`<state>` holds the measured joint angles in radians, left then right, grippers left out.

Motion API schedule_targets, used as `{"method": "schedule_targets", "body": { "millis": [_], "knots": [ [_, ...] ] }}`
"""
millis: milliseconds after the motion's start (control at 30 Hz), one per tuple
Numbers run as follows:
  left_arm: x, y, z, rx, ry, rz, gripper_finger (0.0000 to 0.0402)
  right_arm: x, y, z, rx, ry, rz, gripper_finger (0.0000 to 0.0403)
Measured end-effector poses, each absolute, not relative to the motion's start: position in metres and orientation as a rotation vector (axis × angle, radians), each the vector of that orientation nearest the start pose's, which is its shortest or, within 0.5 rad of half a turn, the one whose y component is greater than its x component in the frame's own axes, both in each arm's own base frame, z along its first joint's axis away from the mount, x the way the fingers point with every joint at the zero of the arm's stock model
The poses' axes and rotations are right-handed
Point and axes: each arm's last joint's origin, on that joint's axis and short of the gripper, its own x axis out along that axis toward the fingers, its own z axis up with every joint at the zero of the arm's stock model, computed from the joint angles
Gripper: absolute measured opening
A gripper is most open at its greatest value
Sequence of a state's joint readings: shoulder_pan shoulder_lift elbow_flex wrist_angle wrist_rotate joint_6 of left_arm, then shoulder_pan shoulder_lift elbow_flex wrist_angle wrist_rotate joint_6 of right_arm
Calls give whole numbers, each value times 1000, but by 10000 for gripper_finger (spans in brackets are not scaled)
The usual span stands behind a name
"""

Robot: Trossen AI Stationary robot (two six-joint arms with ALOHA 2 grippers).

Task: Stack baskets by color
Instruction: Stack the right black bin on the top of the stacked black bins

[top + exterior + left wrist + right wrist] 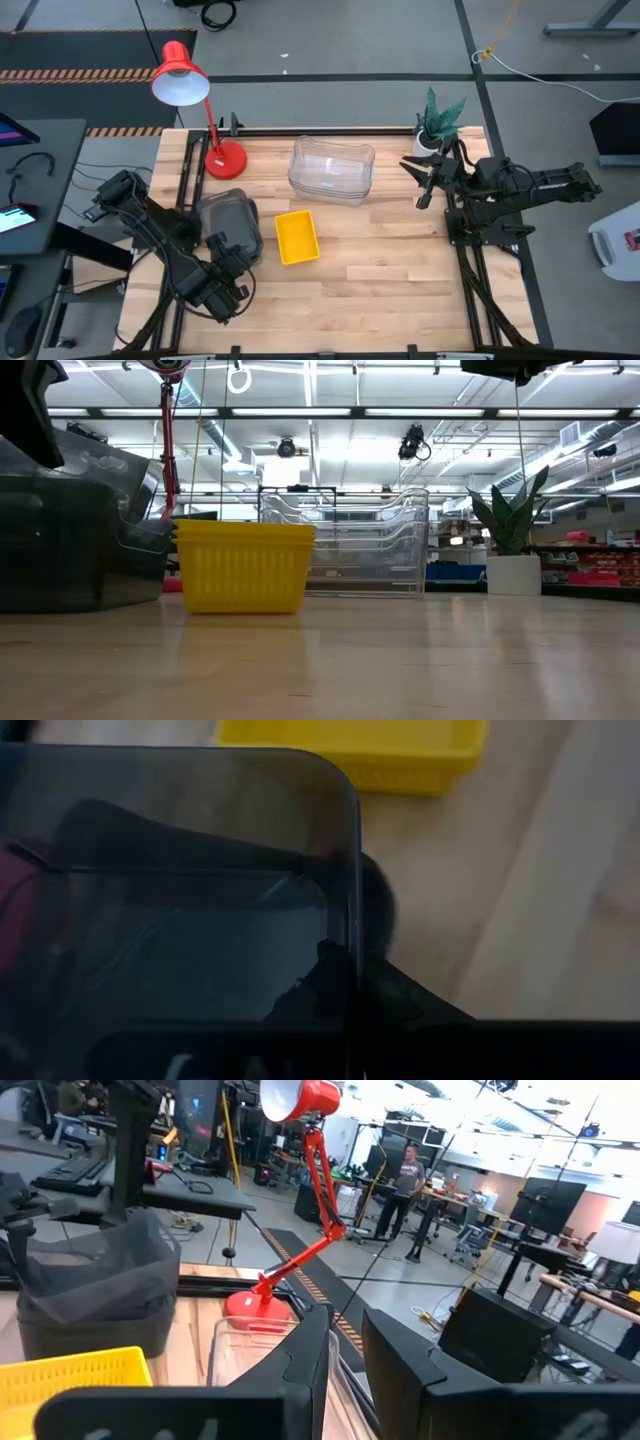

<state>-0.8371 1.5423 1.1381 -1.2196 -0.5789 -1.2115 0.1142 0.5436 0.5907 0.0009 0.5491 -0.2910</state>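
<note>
Three stacks on the wooden table (380, 270). Nearest the left edge, about midway along it, the dark grey baskets (230, 224), nested, with the uppermost one tilted and not seated flat. Just beside them toward the table's middle, apart by a narrow strip of wood, the yellow baskets (296, 237), nested level in the low view. Toward the far edge, near its middle, the clear baskets (332, 170), nested and upright, just slightly apart from the yellow ones. Left gripper (226, 262) at the near end of the grey stack, pinched narrow on the rim of the top grey basket, the smoky wall filling the left wrist view with one finger (330, 982) showing through it. Right gripper (425, 178) held above the table near the far right corner, just beside the clear stack, fingers (400, 1370) a moderate gap apart with nothing between them. Red desk lamp (200, 110) standing at the far left corner, its base on the wood. Small potted plant (438, 122) at the far edge near the right corner.
</note>
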Motion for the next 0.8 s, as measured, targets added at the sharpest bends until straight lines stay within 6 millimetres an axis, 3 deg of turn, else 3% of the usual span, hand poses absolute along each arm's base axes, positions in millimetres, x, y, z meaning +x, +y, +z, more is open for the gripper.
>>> {"method": "schedule_targets", "body": {
  "millis": [333,800],
  "knots": [
    [183,-186,236,-30,1123,401,13,136,-4,317,-249,-6,-431,71],
    [183,-186,236,-41,1138,398,140,138,-13,316,-214,-5,-445,71]
  ]
}}
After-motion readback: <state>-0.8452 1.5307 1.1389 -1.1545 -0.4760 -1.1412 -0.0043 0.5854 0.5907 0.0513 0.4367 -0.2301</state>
